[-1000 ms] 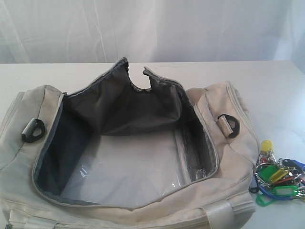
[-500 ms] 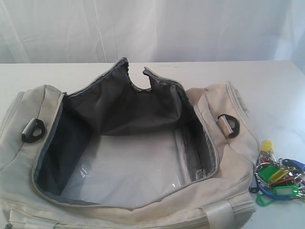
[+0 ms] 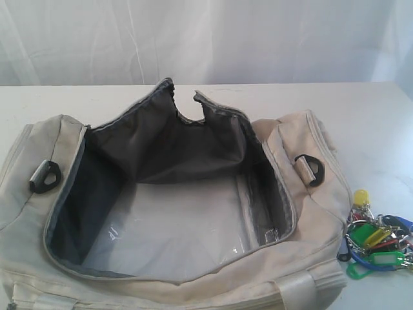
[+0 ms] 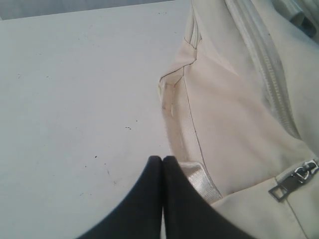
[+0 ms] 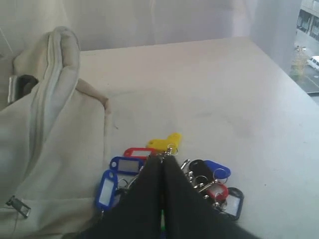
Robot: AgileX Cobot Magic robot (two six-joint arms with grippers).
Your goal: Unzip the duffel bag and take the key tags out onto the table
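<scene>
The duffel bag (image 3: pixel 284 139) lies unzipped on the table (image 3: pixel 374 123), its dark grey lining and shiny bottom showing, with nothing inside that I can see. The key tags (image 3: pixel 374 240) lie in a bunch on the table just past the bag's right end. Neither gripper shows in the exterior view. My left gripper (image 4: pixel 163 158) is shut on nothing, over bare table (image 4: pixel 75 99) beside the bag's end (image 4: pixel 234 114). My right gripper (image 5: pixel 163 158) is shut too, its fingers pressed together above the key tags (image 5: pixel 124 164), which rest on the table next to the bag (image 5: pixel 50 129).
Black D-rings (image 3: pixel 45 175) (image 3: pixel 311 169) stand at both ends of the bag's opening. A metal zipper pull (image 4: pixel 294 179) hangs on the side by my left gripper. The table's right edge (image 5: pixel 279 69) is close beyond the tags. A white curtain (image 3: pixel 206 39) hangs behind.
</scene>
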